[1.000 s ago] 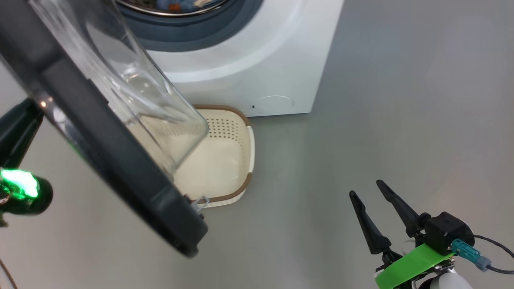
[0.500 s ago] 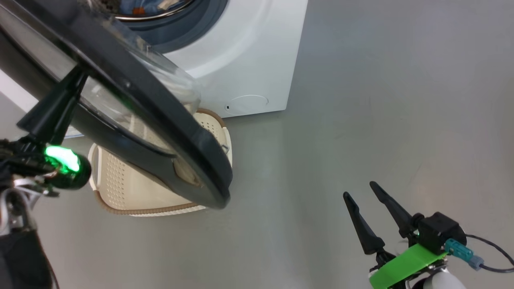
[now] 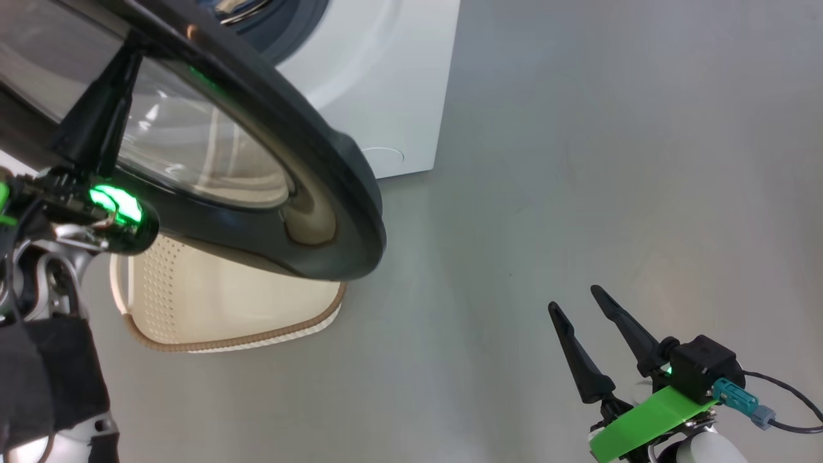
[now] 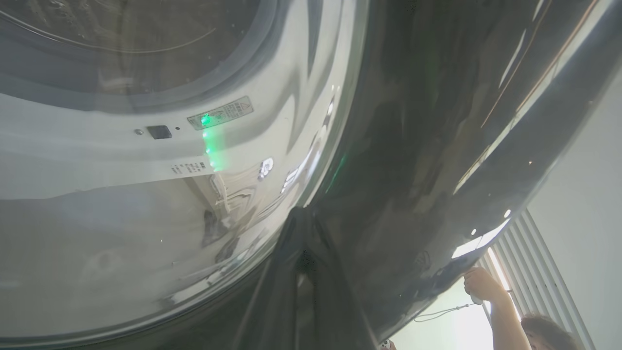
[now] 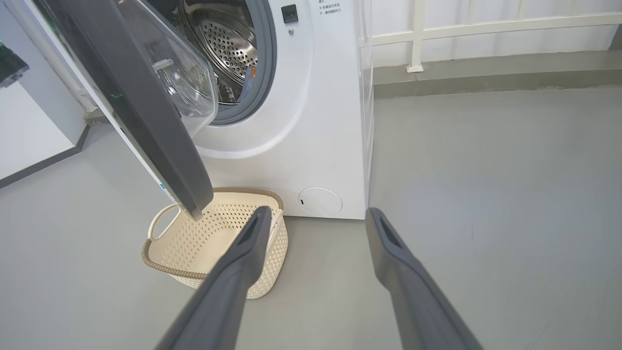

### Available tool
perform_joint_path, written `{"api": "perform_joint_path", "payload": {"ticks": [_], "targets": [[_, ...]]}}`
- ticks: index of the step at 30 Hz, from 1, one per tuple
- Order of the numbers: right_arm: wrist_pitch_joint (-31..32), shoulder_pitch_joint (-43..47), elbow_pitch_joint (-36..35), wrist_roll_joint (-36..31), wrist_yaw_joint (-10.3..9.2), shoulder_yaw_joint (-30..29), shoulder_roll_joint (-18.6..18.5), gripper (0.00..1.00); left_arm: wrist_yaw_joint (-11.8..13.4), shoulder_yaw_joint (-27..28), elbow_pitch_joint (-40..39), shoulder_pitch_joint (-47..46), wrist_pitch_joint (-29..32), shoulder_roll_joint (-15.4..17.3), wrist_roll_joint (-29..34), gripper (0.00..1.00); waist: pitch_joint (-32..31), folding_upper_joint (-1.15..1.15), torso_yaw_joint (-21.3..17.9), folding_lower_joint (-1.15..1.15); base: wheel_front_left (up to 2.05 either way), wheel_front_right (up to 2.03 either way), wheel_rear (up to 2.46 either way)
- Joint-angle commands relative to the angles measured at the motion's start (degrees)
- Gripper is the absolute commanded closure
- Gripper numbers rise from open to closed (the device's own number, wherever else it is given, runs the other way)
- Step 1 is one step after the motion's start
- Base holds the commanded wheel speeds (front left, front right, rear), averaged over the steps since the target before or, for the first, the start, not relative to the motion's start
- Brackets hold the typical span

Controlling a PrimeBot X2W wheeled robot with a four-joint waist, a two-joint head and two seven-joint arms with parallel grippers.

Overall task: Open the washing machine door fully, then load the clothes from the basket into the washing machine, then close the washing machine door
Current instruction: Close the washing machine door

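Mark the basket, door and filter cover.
basket [image 5: 194, 238]: right wrist view, bare inside floor.
door [image 5: 138, 107]: right wrist view, black rim.
filter cover [image 5: 320, 201]: right wrist view, centre of the disc.

We see a smooth grey floor running back to a low grey step under a white railing, with a white wall at one side.

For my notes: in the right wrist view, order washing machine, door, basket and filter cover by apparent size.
1. washing machine
2. washing machine door, a close second; nearness enlarges it
3. basket
4. filter cover
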Motion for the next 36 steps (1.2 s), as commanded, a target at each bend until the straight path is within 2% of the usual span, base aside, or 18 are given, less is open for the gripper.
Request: {"api": "perform_joint_path", "payload": {"ticks": [1,14,23,28,31,35,36], "targets": [[-0.7,-1.1,-1.2,0.6,0.09,1.2,-0.1,0.0,-0.8,0.4,-0.8,-2.7,-0.5,1.4,0.8,1.0,0.3,0.0,-0.5,0.0,0.0,0.0,0.0],[-0.7,-1.8,-1.4,0.6,0.09,1.2,0.6,0.0,-2.6,0.5,4.8,-8.0,-6.4,1.2,5.3,1.0,1.5,0.0,-2.5,0.0,0.0,0.0,0.0],[-0.7,-1.1,-1.5,0.4,0.09,-0.2,0.7,0.0,-2.7,0.8,2.8,-5.0,-6.9,1.6,7.5,1.0,0.0,0.0,0.1,0.0,0.0,0.0,0.0],[-0.7,-1.0,-1.8,0.2,0.09,-0.4,0.9,0.0,-2.7,-1.9,-3.3,-0.6,-9.5,3.0,13.9,1.0,-1.8,0.0,1.7,0.0,0.0,0.0,0.0],[-0.7,-0.6,-1.7,-0.2,0.09,-0.2,1.1,0.0,-2.7,-3.7,-7.6,2.3,-13.0,4.5,18.3,1.0,-3.2,0.0,2.4,0.0,0.0,0.0,0.0],[-0.7,0.1,-1.5,-0.3,0.09,0.0,1.4,0.0,-2.7,-8.6,-13.0,6.3,-20.3,8.8,26.7,1.0,-5.1,0.0,3.2,0.0,0.0,0.0,0.0],[-0.7,0.1,-1.5,-0.3,0.09,0.0,1.4,0.0,-2.7,-8.6,-13.0,6.3,-20.3,8.8,26.7,1.0,-5.1,0.0,3.2,0.0,0.0,0.0,0.0]]}}
